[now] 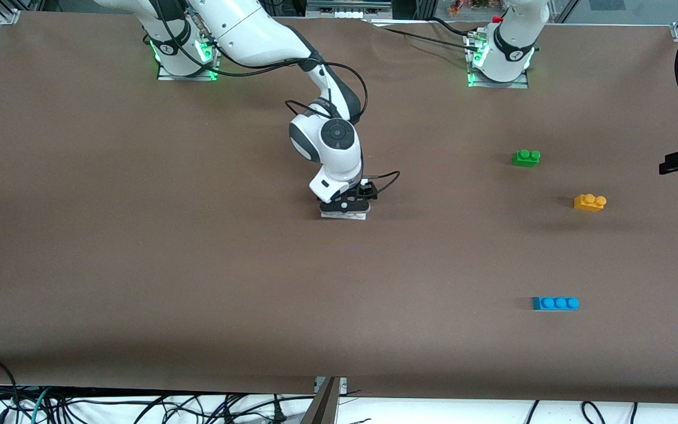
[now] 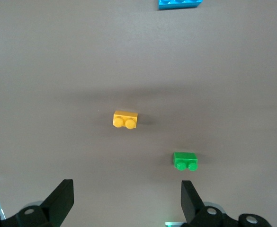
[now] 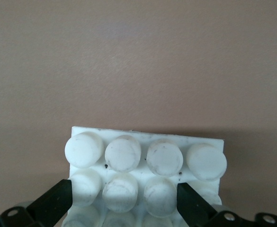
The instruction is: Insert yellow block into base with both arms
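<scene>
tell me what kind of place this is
Likely a robotics lab bench: two bolted-down arms, the right pincer on a white base, toy bricks like the yellow block on a brown-covered table.

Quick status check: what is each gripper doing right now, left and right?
Left gripper: open, holding nothing, up over the yellow block.
Right gripper: down on the base, fingers straddling it; grip cannot be told.

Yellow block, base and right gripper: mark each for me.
yellow block [image 1: 590, 202], front view, its side face.
base [image 3: 143, 137], right wrist view, bare rim above the studs.
right gripper [image 3: 124, 201], right wrist view, midway between its fingertips.
</scene>
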You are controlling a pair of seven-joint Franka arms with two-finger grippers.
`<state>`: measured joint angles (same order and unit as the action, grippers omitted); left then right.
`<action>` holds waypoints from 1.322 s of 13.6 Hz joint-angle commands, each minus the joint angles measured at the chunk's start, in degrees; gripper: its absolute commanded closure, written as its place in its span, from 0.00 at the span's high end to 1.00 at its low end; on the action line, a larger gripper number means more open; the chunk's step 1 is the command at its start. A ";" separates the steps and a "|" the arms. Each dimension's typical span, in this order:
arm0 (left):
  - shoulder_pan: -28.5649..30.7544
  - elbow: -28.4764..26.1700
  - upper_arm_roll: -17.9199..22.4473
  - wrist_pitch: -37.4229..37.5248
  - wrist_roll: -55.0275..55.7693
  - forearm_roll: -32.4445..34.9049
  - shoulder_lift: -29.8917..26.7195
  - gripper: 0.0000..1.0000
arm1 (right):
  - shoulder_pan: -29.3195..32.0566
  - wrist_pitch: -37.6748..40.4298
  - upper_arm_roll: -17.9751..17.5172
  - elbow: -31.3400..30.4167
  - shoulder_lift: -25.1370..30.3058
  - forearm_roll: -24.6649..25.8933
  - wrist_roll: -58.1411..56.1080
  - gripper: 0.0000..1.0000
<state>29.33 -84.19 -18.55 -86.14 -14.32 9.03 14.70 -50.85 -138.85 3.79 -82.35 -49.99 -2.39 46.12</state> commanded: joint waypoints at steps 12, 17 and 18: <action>10.57 -30.22 -0.61 -38.46 -16.71 0.64 -0.73 1.00 | 10.05 24.48 1.05 16.61 6.47 -1.03 -21.66 1.00; 11.36 -38.58 -0.61 -48.76 -16.71 0.55 -0.55 1.00 | 21.73 28.27 0.96 16.70 10.44 -1.21 -28.10 1.00; 11.45 -38.94 -0.61 -49.12 -16.71 0.55 -0.29 1.00 | 24.29 28.28 0.52 16.79 10.44 -1.30 -29.49 1.00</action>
<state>39.82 -120.53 -18.46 -133.19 -29.76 9.17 15.70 -30.80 -111.77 5.81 -65.14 -40.52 -2.69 18.87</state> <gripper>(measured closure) 0.000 0.000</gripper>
